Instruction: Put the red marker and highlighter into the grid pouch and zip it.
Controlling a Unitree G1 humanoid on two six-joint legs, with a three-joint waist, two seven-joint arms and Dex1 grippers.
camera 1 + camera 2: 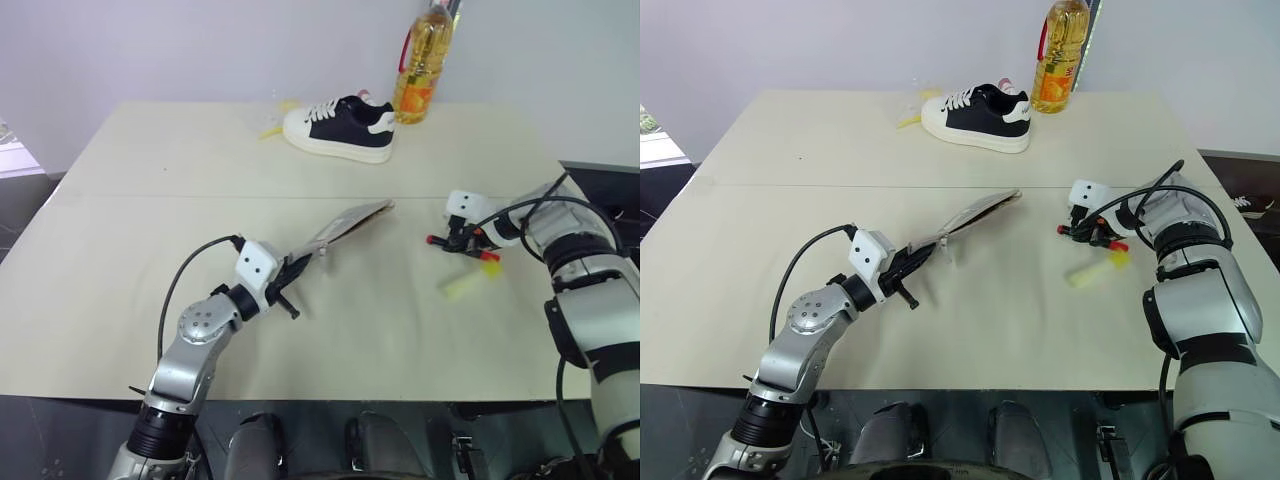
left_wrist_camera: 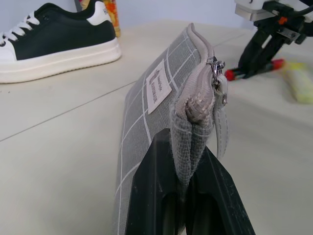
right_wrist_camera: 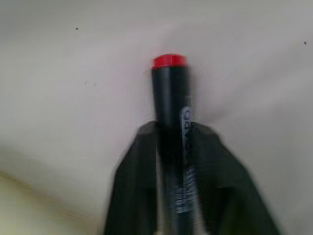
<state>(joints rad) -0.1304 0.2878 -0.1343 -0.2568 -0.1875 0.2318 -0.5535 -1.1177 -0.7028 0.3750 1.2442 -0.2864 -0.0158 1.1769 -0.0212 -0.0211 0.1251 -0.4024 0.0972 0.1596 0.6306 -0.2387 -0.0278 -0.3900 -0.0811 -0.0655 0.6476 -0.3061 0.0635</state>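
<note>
My left gripper (image 1: 298, 268) is shut on one short end of the grid pouch (image 1: 350, 222), holding it tilted up off the table. In the left wrist view the pouch (image 2: 156, 98) stands edge-on, showing its white label and its zipper pull. To the right, my right gripper (image 1: 462, 242) points down at the table with its fingers shut around the red marker (image 1: 433, 240). In the right wrist view the marker (image 3: 168, 88) has a dark barrel and a red end, gripped between the two fingers. The pale yellow highlighter (image 1: 466, 284) lies on the table just beside and nearer than that gripper.
A black-and-white sneaker (image 1: 340, 128) sits at the back of the cream table (image 1: 150, 250). A bottle of yellow oil (image 1: 424, 70) stands behind it and a thin yellow scrap (image 1: 272, 127) lies to its left.
</note>
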